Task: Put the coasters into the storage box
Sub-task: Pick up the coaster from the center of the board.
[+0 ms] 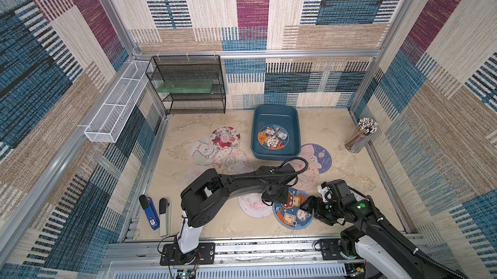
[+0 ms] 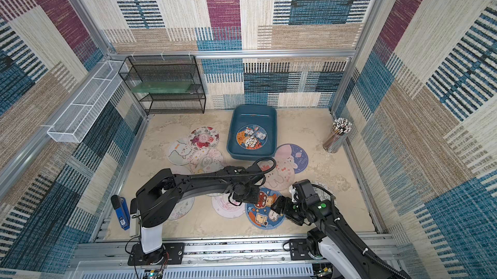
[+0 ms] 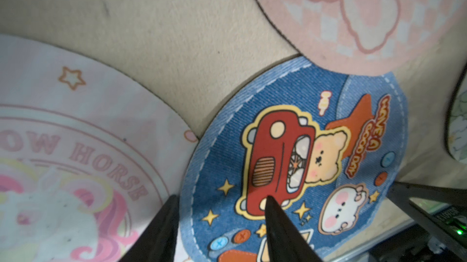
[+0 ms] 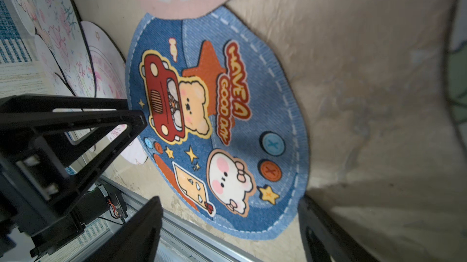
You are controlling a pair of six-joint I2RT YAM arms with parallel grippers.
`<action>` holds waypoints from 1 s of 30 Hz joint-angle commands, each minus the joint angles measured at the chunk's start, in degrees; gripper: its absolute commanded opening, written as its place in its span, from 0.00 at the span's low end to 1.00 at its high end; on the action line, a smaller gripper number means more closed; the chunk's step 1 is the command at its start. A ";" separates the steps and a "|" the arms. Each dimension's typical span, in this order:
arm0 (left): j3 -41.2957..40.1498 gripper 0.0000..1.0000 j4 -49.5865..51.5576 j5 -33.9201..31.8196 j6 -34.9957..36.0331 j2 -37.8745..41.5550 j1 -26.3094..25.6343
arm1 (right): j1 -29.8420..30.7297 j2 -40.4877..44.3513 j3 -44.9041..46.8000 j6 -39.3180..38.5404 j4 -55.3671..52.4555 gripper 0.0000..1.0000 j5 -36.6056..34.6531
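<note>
The dark teal storage box [image 1: 255, 140] stands at the back with one cartoon coaster [image 1: 273, 135] lying flat in it. A blue denim-print coaster [image 1: 293, 214] [image 3: 290, 147] lies on the table near the front, partly under a pink coaster [image 3: 353, 20]. My left gripper [image 1: 275, 197] [image 3: 221, 197] is low over the blue coaster's edge, jaws apart, one finger on the print and the other over the pink horse coaster [image 3: 63, 159]. My right gripper [image 1: 308, 205] [image 4: 230, 202] stands wide open at the blue coaster's opposite edge, holding nothing. Several more coasters [image 1: 224, 136] lie left of the box.
A black wire rack [image 1: 188, 84] and a white mesh tray [image 1: 115, 105] stand at the back left. A cup of pencils [image 1: 361, 135] is at the right wall. Two staplers [image 1: 149, 213] lie front left. Two bunny coasters [image 1: 318, 156] overlap in front of the box.
</note>
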State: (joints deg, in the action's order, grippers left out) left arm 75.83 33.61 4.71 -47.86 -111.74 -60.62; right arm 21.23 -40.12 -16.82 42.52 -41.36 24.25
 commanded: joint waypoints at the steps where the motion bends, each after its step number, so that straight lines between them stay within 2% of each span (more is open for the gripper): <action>1: -1.01 0.53 0.42 1.33 0.89 -0.08 -0.12 | 0.71 0.28 1.34 1.62 -4.34 0.87 -3.84; 10: -2.49 0.50 -0.29 2.45 0.52 -0.06 -0.11 | 4.04 -1.33 1.53 5.39 -0.33 0.85 -5.93; 16: -3.66 0.49 -1.26 3.02 -0.20 0.12 -0.26 | 4.26 -1.30 1.40 6.58 2.40 0.73 -6.67; 20: -3.98 0.49 -1.60 3.18 -0.37 0.08 -0.29 | 4.35 -2.64 1.36 6.71 4.15 0.57 -6.67; 24: -3.98 0.49 -1.62 3.55 -0.31 -0.05 -0.29 | 4.44 -3.96 1.31 6.18 5.67 0.56 -6.58; 30: -4.38 0.49 -2.05 4.07 -0.59 -0.14 -0.29 | 4.43 -5.39 0.91 5.95 7.20 0.43 -6.66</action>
State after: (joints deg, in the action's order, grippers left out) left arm 72.51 30.22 4.71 -48.07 -110.50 -60.64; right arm 25.65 -44.84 -15.99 48.75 -33.19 20.12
